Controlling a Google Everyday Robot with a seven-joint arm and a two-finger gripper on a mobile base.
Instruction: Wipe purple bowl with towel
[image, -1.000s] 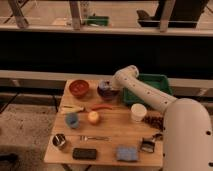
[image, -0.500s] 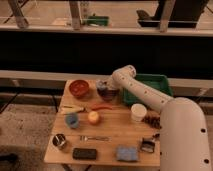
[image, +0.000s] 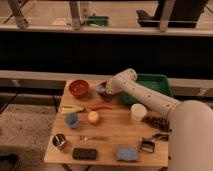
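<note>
The purple bowl (image: 102, 90) sits at the back of the wooden table (image: 110, 131), just right of a red bowl (image: 79, 88). My white arm reaches in from the lower right, and its gripper (image: 106, 90) is down at the purple bowl, covering most of it. I can make out a pale towel at the gripper. A blue folded cloth (image: 126, 152) lies near the table's front edge, far from the gripper.
A green tray (image: 152, 83) stands at the back right, behind my arm. Also on the table are a white cup (image: 138, 112), an orange fruit (image: 93, 117), a blue cup (image: 72, 120), a banana (image: 72, 108), a red chili (image: 102, 107), a fork (image: 93, 137), a metal can (image: 60, 141) and a black case (image: 84, 153).
The arm's wrist end has shifted slightly back and forth over the purple bowl. Nothing else on the table has moved.
</note>
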